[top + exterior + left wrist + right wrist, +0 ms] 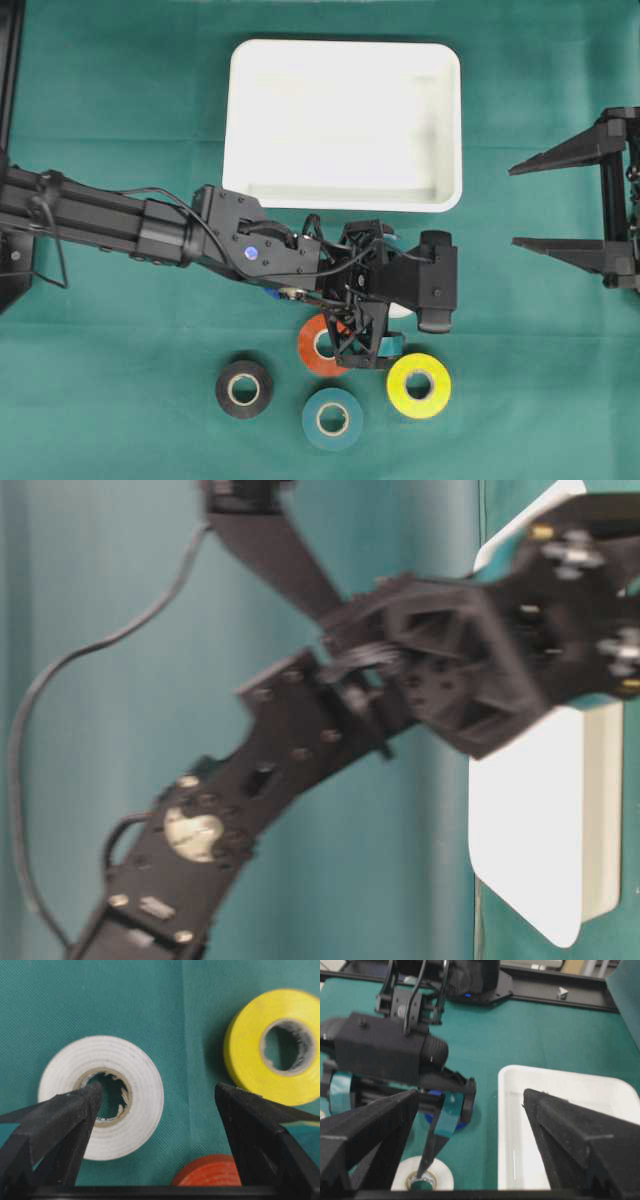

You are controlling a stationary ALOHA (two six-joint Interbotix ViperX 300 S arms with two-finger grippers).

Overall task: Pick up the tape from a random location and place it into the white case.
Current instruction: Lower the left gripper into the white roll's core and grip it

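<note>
The left gripper point(157, 1095), jaws spread, hangs over the white tape point(102, 1096). The yellow tape point(275, 1045) lies at two o'clock of it. The right gripper point(515, 205) also has its jaws spread.

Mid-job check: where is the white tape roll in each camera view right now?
Overhead: the white tape roll is nearly hidden under the left gripper; only a sliver shows.
Table-level: not in view.
Left wrist: left of centre, one finger over its hole.
Right wrist: bottom edge, left of centre, below a left finger tip.
Shared landmark: the white case.
</note>
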